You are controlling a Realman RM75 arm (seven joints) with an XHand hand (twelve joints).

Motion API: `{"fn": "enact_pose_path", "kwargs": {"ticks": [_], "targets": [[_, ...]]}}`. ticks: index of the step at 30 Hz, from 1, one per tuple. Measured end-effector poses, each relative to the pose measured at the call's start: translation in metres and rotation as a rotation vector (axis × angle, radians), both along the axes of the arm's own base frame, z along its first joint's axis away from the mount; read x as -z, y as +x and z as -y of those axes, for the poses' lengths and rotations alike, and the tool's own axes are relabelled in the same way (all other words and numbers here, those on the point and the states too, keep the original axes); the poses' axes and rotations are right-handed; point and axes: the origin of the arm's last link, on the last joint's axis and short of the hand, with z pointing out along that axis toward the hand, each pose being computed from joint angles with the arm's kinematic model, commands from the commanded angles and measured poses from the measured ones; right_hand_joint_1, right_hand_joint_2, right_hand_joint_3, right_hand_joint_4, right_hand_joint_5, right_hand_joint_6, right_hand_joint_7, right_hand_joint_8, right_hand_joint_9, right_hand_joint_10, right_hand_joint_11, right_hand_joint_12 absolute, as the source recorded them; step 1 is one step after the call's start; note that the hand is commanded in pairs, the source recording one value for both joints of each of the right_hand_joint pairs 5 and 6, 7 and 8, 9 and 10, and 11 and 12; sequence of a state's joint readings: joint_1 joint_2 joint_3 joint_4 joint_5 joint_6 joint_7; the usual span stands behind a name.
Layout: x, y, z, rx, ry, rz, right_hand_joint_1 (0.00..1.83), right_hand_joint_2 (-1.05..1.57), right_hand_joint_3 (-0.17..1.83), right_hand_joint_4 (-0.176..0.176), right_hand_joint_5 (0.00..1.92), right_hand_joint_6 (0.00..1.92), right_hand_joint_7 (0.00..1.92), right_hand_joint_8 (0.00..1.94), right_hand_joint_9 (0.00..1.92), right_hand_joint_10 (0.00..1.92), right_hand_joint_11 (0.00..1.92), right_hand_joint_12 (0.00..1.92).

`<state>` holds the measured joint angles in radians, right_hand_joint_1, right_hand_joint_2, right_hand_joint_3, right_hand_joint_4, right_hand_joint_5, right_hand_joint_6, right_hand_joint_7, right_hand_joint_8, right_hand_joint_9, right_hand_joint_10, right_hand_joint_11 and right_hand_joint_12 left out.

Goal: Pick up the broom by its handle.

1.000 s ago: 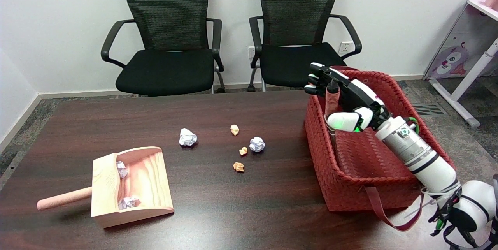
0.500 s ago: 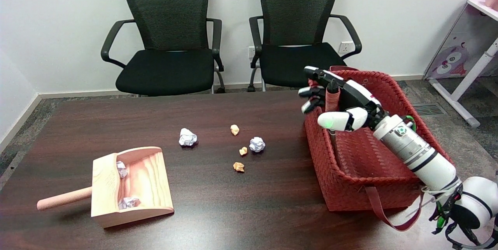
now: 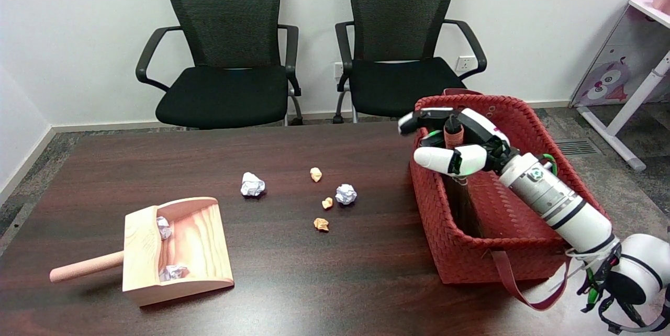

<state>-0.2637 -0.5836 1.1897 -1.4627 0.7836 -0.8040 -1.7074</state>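
The broom's reddish-brown handle [image 3: 451,134] stands upright in the red woven basket [image 3: 528,116], against its left wall. The top of the handle shows above my hand; the broom's dark brush shows below it in the basket. My right hand [image 3: 454,140] reaches over the basket's left rim with the handle between the fingers [image 3: 419,117] above and the thumb [image 3: 434,159] below. The fingers point left and are still spread, not wrapped tight on the handle.
A wooden dustpan [image 3: 175,247] with paper balls in it lies at the front left. White [image 3: 252,185] and orange [image 3: 321,224] paper scraps are scattered mid-table. Two black chairs [image 3: 230,85] stand behind the table. The basket's strap [image 3: 515,283] hangs over the front right edge.
My hand has slid left and lower around the handle, so the handle now sits deeper between fingers and thumb. The fingers have swung out past the basket's left rim.
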Motion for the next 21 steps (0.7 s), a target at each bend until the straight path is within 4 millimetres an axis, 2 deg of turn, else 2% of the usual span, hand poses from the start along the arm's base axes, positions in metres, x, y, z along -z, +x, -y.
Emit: {"fn": "enact_pose_path", "kwargs": {"ticks": [1, 2, 3, 4, 5, 9, 12, 15, 21], "targets": [[0.0000, 0.0002, 0.0002, 0.001, 0.000, -0.001, 1.01, 0.38, 0.74, -0.176, 0.97, 0.97, 0.97, 0.97, 1.45, 1.45, 1.92, 1.92], [0.0000, 0.0003, 0.0004, 0.001, -0.001, -0.001, 1.01, 0.40, 0.73, -0.157, 1.03, 1.03, 1.03, 1.03, 1.47, 1.47, 1.92, 1.92], [-0.0001, 0.0006, 0.0008, 0.001, -0.002, -0.002, 1.00, 0.40, 0.73, -0.085, 1.08, 1.08, 1.08, 1.08, 1.48, 1.48, 1.92, 1.92], [-0.0001, 0.0008, 0.0011, 0.001, -0.002, -0.003, 1.00, 0.42, 0.72, 0.064, 1.14, 1.14, 1.14, 1.14, 1.49, 1.49, 1.92, 1.92], [0.0000, 0.0010, 0.0013, 0.001, -0.002, -0.004, 1.00, 0.44, 0.72, 0.176, 1.21, 1.21, 1.21, 1.21, 1.52, 1.52, 1.92, 1.92], [0.0005, 0.0020, 0.0021, -0.001, -0.004, -0.010, 0.96, 0.51, 0.70, 0.176, 1.50, 1.50, 1.50, 1.50, 1.60, 1.60, 1.92, 1.92], [0.0009, 0.0029, 0.0028, -0.004, -0.007, -0.014, 0.93, 0.60, 0.70, 0.176, 1.86, 1.86, 1.86, 1.86, 1.74, 1.74, 1.92, 1.92], [0.0015, 0.0043, 0.0034, -0.009, -0.012, -0.017, 0.93, 0.62, 0.71, 0.176, 1.92, 1.92, 1.92, 1.92, 1.90, 1.90, 1.92, 1.92], [0.0028, 0.0076, 0.0042, -0.023, -0.029, -0.032, 0.94, 0.61, 0.74, 0.176, 1.92, 1.92, 1.92, 1.92, 1.92, 1.92, 1.92, 1.92]]}}
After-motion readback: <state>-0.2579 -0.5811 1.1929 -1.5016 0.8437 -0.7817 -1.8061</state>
